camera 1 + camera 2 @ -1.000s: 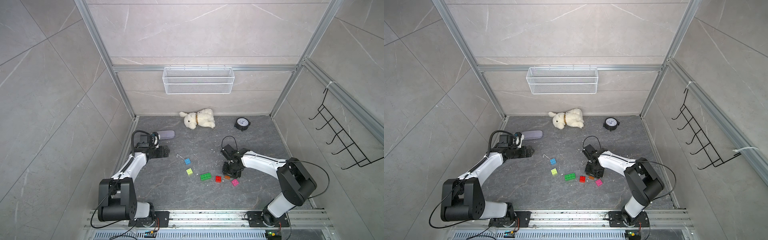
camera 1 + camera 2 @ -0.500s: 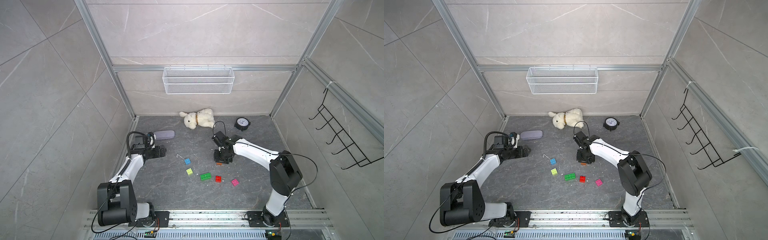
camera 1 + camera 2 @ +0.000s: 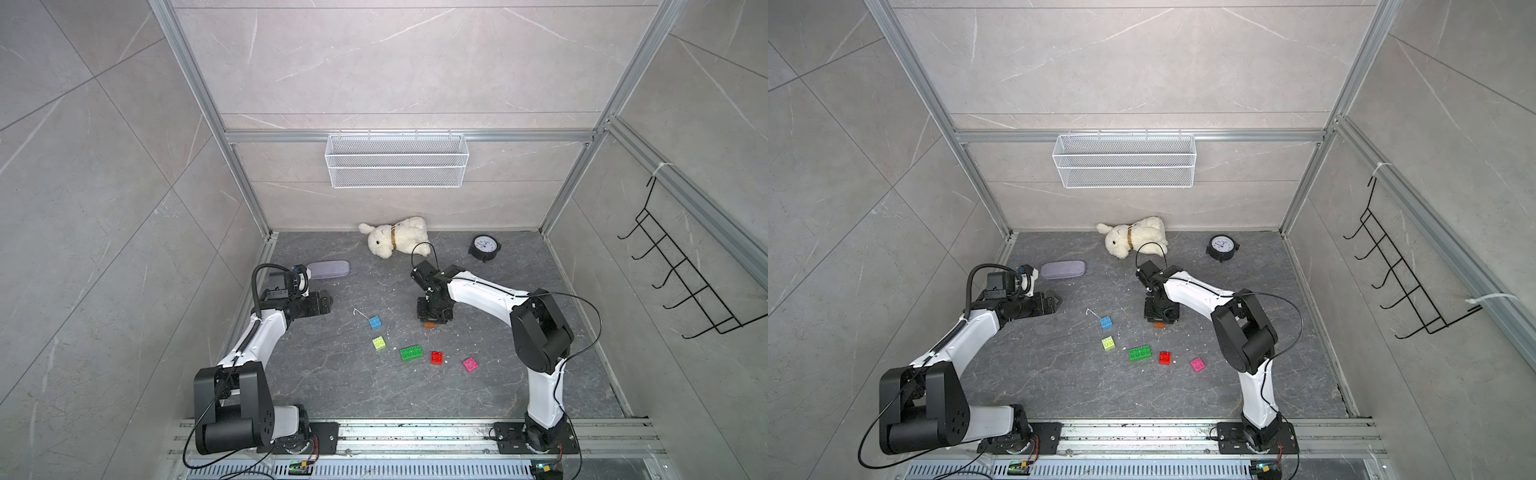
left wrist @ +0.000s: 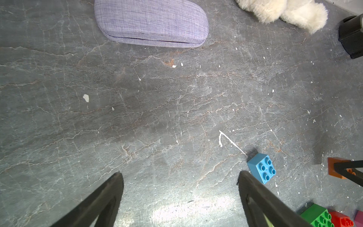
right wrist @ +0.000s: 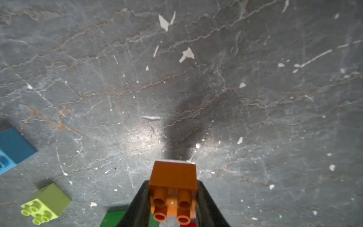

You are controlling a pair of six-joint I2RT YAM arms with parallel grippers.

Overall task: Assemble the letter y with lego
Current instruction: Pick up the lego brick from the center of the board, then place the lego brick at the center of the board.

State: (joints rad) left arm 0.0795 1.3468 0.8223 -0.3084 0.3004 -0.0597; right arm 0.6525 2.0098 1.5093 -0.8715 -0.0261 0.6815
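Five lego bricks lie loose and apart on the dark floor: blue [image 3: 375, 322], yellow-green [image 3: 378, 343], long green [image 3: 411, 353], red [image 3: 436, 357] and pink [image 3: 470, 364]. No letter y is in view. My right gripper [image 5: 173, 182] is shut on the orange brick [image 5: 172, 177], studs towards the wrist. It holds the brick [image 3: 429, 325] low at the floor behind the red brick; I cannot tell whether it touches. My left gripper [image 4: 179, 174] is open and empty above bare floor, left of the blue brick [image 4: 262, 168].
A white plush rabbit [image 3: 397, 240] and a black clock [image 3: 484, 247] lie at the back wall. A lilac glasses case [image 3: 330, 269] sits just behind the left gripper [image 3: 326, 300]. A wire basket [image 3: 397, 160] hangs on the back wall.
The right gripper has carried the orange brick away from the red and pink bricks, back and to the left. The left arm has barely moved.
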